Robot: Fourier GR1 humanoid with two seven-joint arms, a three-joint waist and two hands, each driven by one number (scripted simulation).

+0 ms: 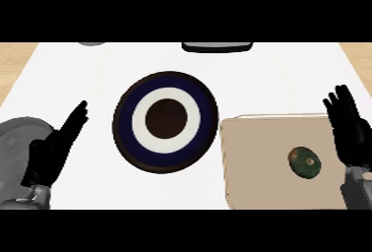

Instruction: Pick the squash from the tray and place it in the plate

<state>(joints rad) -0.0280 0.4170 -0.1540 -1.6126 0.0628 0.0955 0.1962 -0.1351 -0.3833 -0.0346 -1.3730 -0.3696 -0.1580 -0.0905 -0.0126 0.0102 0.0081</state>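
Note:
A small round green squash (305, 162) lies on the beige tray (254, 147) at the lower right of the counter. The plate (166, 121), ringed in dark brown, navy and white with a brown centre, sits just left of the tray. My right hand (350, 129) stands open over the tray's right edge, fingers straight up, a little right of the squash and apart from it. My left hand (56, 145) is open at the lower left, fingers pointing up and toward the plate, holding nothing.
A dark object (217, 47) sits at the counter's far edge above the plate, and a small grey thing (91, 43) shows at the far left. Wooden floor borders the white counter (276, 74) on both sides.

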